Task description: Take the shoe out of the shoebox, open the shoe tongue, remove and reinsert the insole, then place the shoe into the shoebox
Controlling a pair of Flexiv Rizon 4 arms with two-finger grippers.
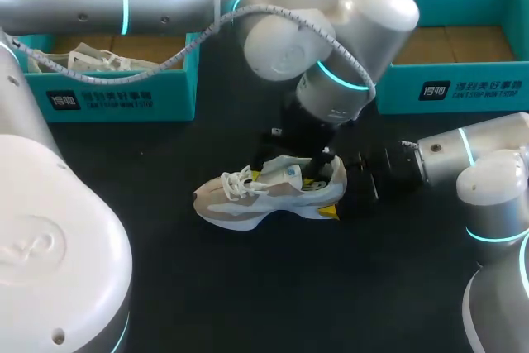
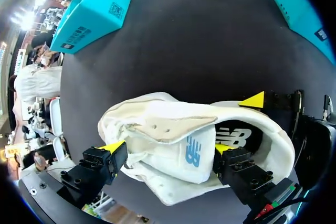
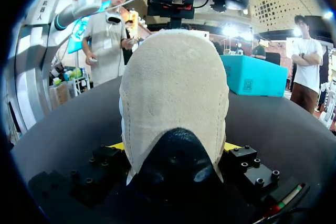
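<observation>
One shoe [image 1: 264, 192] stands upright near the middle of the table [image 1: 248, 303], its toe toward the left edge and its heel toward the right edge. Two teal shoeboxes sit along the far edge. The left shoebox [image 1: 116, 88] holds something white that I cannot make out, and the right shoebox [image 1: 463, 88] shows only its brown floor. Both of the two arms are at the shoe. The left gripper [image 2: 168, 148] comes down over the upper with its fingers spread wide. The tongue [image 2: 178, 145] lies between them with a yellow tip against each side, one on the lace side and one inside the opening. Just behind the inner tip, the single dark insole [image 2: 239, 137] lies in the shoe. The right gripper [image 3: 172, 145] comes in low from the right edge, and its two fingers press the heel from both sides, so it holds the shoe there.
</observation>
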